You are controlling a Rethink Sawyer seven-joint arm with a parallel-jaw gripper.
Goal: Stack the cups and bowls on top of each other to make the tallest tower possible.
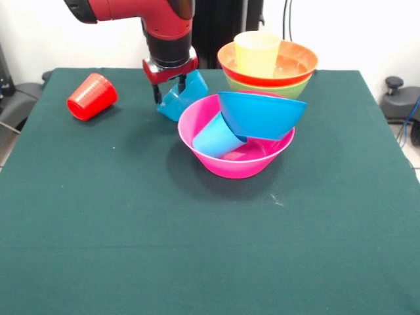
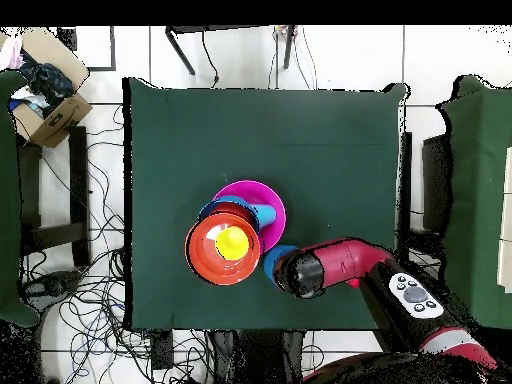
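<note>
The gripper (image 1: 170, 92) is pinched on a small glossy blue plastic bowl (image 1: 182, 97); placement into the large pink plastic bowl (image 1: 237, 165) is judged next.

the arm (image 1: 141, 10) is clad in glossy red shells, joined by black sections. a black cylindrical wrist segment (image 1: 169, 51) is seen below the red housing, banded at its lower end by a red collar. two short dark fingers (image 1: 158, 94) are carried beneath that collar. in the overhead view, a round dark end cap (image 2: 299, 274) is set into the red casing, and a grey panel with dark round buttons (image 2: 413, 294) is mounted on a black link.
</note>
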